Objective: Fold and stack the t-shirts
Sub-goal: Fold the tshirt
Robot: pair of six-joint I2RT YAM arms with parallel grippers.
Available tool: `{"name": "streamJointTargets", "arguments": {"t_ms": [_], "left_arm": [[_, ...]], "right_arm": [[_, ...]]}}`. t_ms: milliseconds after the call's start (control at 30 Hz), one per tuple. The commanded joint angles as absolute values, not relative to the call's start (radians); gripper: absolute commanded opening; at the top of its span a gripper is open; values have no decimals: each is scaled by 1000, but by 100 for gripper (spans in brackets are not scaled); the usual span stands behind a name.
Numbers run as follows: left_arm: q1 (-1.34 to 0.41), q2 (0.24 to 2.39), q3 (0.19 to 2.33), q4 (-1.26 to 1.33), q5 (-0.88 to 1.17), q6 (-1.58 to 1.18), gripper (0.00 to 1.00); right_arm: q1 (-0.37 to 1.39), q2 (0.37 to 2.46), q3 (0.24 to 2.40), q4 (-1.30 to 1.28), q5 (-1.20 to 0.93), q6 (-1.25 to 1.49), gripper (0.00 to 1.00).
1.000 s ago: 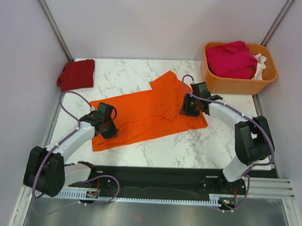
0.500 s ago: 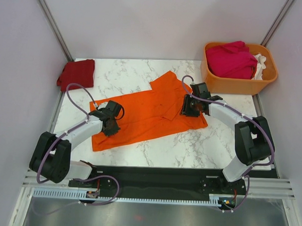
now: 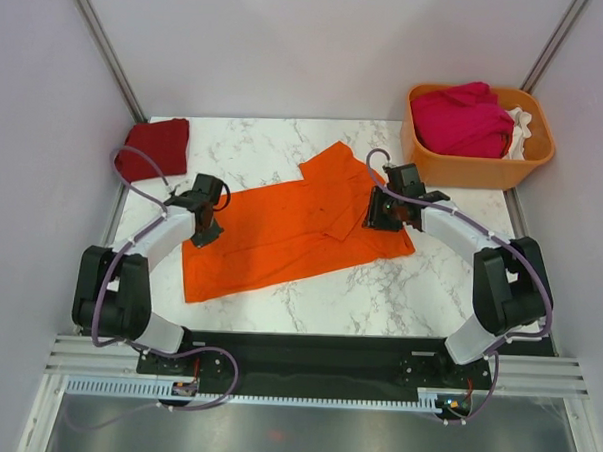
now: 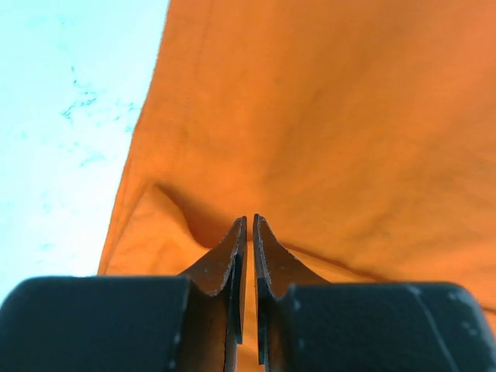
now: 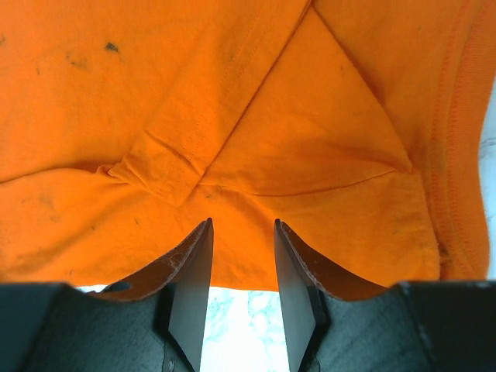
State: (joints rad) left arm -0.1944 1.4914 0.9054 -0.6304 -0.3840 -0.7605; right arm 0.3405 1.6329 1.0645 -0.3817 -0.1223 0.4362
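Overhead: marble table (image 3: 285, 135), pale walls (image 3: 289, 45); left jaws shut above orange tee (image 3: 281, 230), right jaws parted.

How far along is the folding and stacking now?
Done: the dark red t-shirt lies folded at the far left. In hand: the orange t-shirt lies spread out, the left gripper shut above one end, the right gripper open at its other end. Left: the magenta t-shirt and white t-shirt lie in the basket.

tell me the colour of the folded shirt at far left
The folded shirt is dark red, clearest in the top view.
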Motion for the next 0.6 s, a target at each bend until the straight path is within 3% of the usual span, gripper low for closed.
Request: {"name": "streamJointTargets", "arguments": {"t_ms": [0, 267, 567], "left_arm": [[-222, 1389, 953, -635, -370, -710, 13], [-293, 1192, 734, -615, -227, -785, 14], [-321, 1017, 587, -574, -183, -778, 14]], "right_arm": [[330, 1582, 1075, -377, -115, 411, 45], [339, 1670, 1060, -282, -265, 477, 46], [367, 1804, 1120, -253, -227, 486, 46]]}}
